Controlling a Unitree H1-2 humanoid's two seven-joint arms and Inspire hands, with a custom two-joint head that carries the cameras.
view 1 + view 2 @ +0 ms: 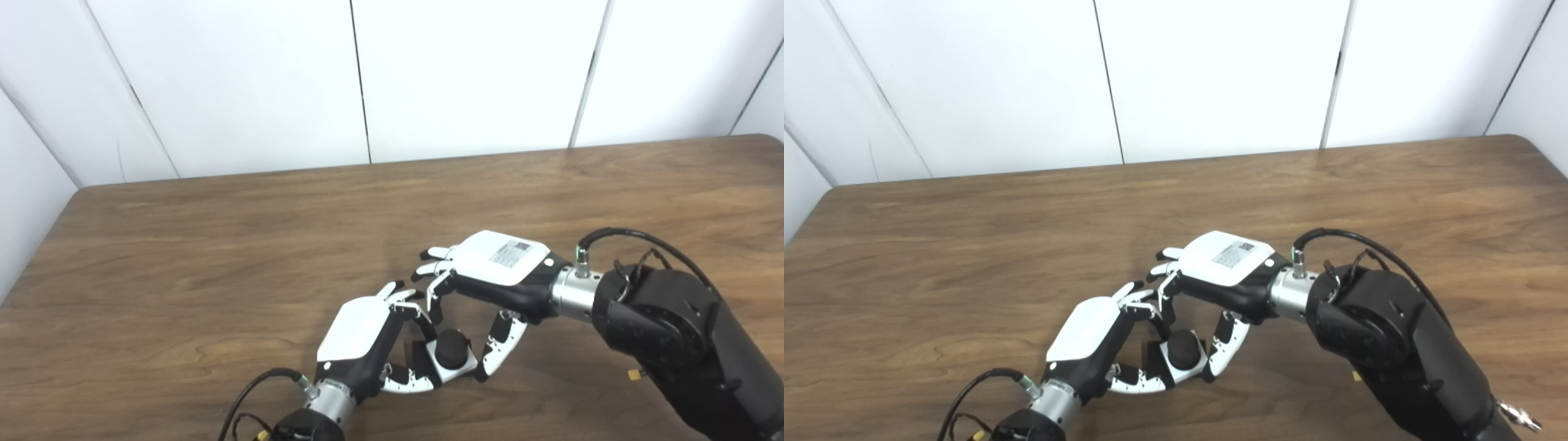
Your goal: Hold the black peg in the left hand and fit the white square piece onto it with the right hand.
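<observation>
Bright, even overhead lighting; faint sheen on table (551, 184) near back edge; soft shadows; slightly soft focus throughout.

A printed label (513, 253) sits on the white back shell of the right hand (499, 269); its rows of small print appear illegible. No other markings legible.

The left hand (361, 340) did not hide the black peg. Whether the white square piece (454, 367) beneath it touched the table (245, 245) could not be told.
</observation>
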